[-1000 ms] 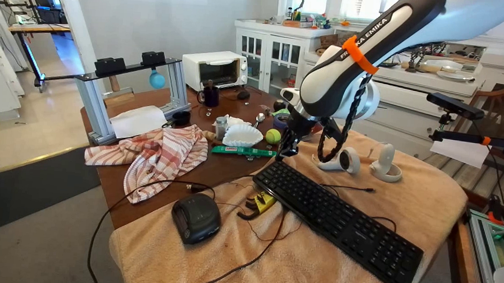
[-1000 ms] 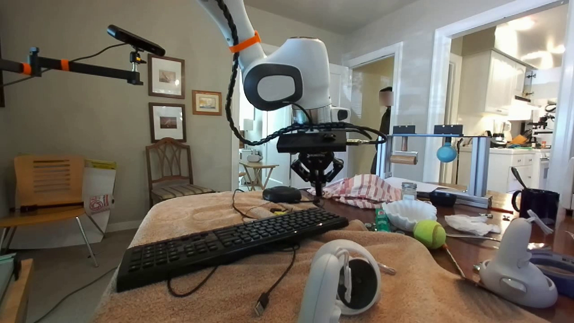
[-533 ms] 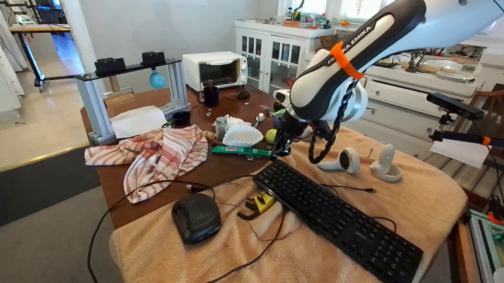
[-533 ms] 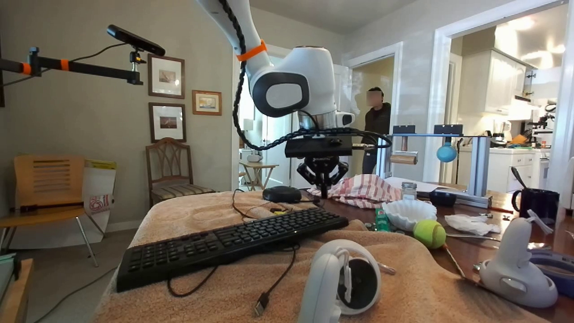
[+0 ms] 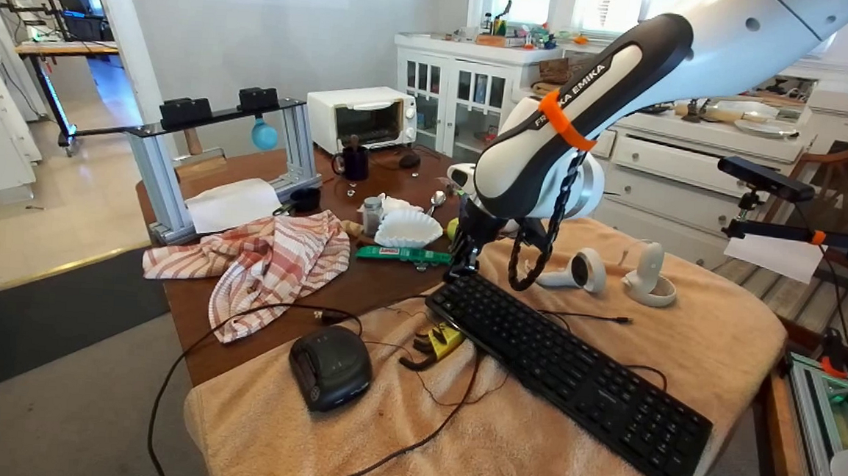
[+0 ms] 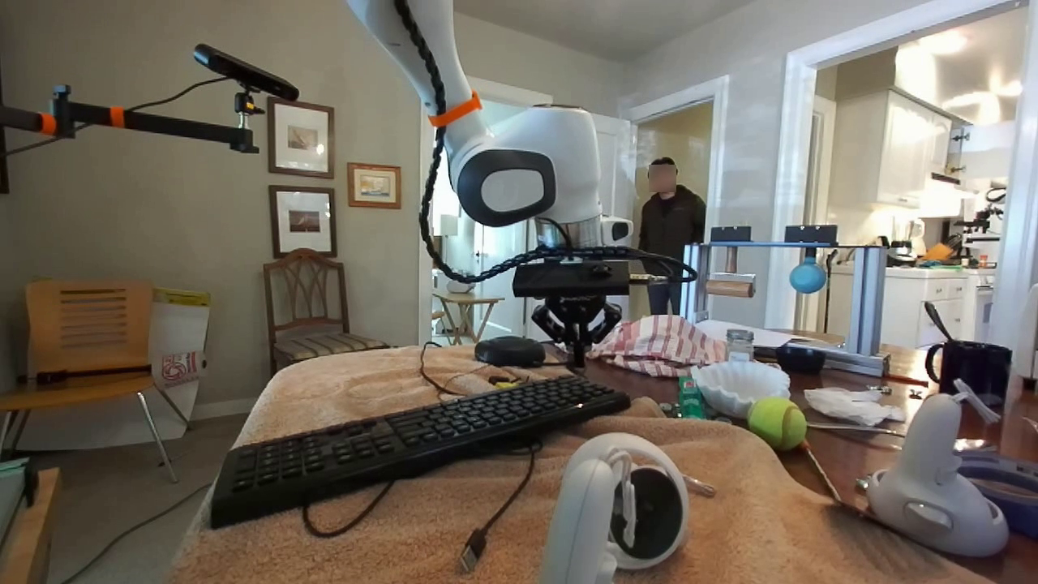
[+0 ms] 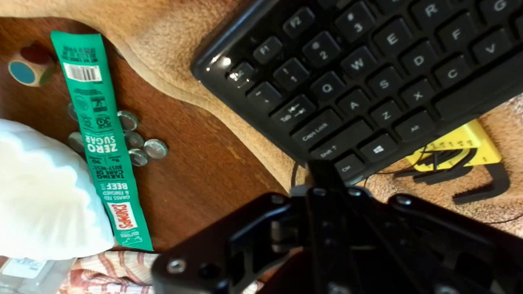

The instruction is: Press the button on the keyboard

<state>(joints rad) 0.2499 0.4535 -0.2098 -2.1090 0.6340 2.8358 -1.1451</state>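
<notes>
The long black keyboard [image 5: 570, 372] lies on the tan towel; it also shows in an exterior view [image 6: 422, 442] and in the wrist view [image 7: 416, 61]. My gripper [image 5: 459, 274] points down at the keyboard's far end, by the Esc and Ctrl side. It also shows in an exterior view [image 6: 578, 361], with its fingers together and nothing seen between them. In the wrist view the dark fingertips [image 7: 325, 169] overlap the keyboard's corner beside the Ctrl key [image 7: 347, 166] and below the Shift key [image 7: 341, 139]. I cannot tell whether the tips touch it.
A yellow-and-black tool [image 5: 441, 342] lies beside the keyboard, with a squarish black gadget [image 5: 330, 368] farther out. A green packet [image 7: 102, 143] and white dish [image 5: 408, 228] are near the gripper. White controllers [image 5: 576, 271] stand on the towel. A person [image 6: 671, 227] stands in the doorway.
The arm has come lower, and the gripper has shifted slightly along the keyboard's far end. The keyboard has not moved. The person has stepped further into view in the doorway.
</notes>
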